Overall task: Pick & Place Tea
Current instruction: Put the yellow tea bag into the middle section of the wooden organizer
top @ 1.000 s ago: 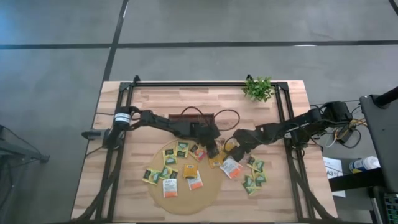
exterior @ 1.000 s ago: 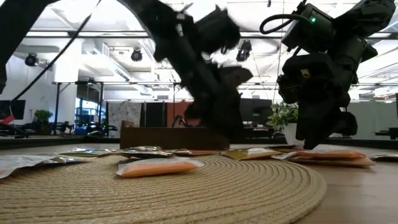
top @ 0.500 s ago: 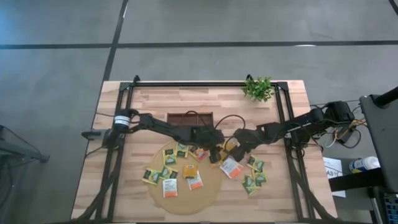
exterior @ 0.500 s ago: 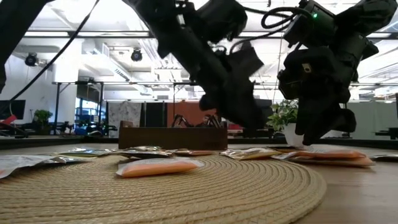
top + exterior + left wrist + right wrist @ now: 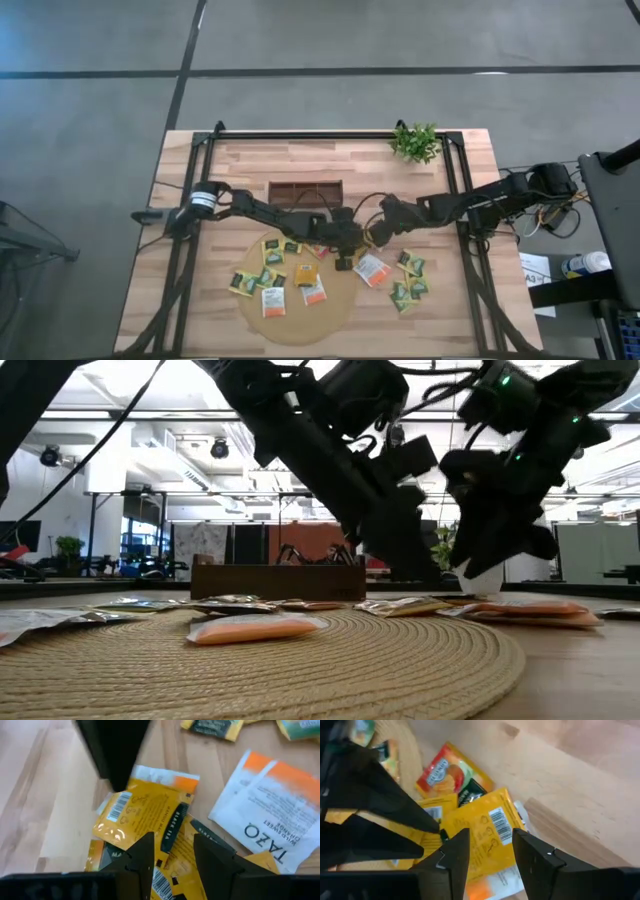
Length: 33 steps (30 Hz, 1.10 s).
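Several tea sachets, yellow, green and white with orange, lie flat on the round tan mat [image 5: 300,318] and on the wood to its right. My left gripper [image 5: 172,847] reaches in from the table's left. It stands open and slanting down just above a small overlapping pile of yellow sachets [image 5: 145,815] at the mat's far right rim. My right gripper [image 5: 487,847] comes from the right, open and slanting down over the same pile [image 5: 487,832], about as high as the left one in the low view. A white-and-orange sachet [image 5: 372,268] lies beside the pile.
The dark brown three-compartment tray [image 5: 305,190] stands behind the mat toward the far edge. A small green plant [image 5: 415,142] sits at the far right. Black frame rails run along the table's left, right and far sides. Bare wood shows at the near corners.
My left gripper has swung from near the tray toward the table's near edge and rolled about its own line, ending over the yellow pile. The tray now shows uncovered. My right gripper has moved a little toward the far edge, tipping a little. No sachet has moved.
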Each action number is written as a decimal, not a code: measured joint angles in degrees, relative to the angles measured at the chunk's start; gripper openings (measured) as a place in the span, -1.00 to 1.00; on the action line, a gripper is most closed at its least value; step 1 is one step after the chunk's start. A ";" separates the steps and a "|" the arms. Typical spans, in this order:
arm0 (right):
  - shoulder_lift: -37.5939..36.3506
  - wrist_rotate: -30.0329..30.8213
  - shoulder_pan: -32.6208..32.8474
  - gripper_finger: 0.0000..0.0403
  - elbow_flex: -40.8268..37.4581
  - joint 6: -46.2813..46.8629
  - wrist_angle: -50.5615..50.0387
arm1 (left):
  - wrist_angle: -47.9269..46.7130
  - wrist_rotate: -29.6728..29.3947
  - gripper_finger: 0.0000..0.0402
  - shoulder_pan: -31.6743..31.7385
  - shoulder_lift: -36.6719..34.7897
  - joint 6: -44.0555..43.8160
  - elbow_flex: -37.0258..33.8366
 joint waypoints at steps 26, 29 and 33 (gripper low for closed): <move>5.41 -7.49 -0.60 -0.47 -0.07 -2.20 2.78 | -0.81 -8.70 -0.34 0.10 2.84 8.49 0.84; 5.41 -7.49 -0.64 -0.47 -0.07 -2.95 2.73 | -1.94 -8.76 -0.34 0.10 2.59 8.49 0.88; 5.41 -8.03 -0.66 -0.46 -0.13 -2.96 3.63 | -1.70 -8.72 -0.37 0.10 2.40 8.61 0.87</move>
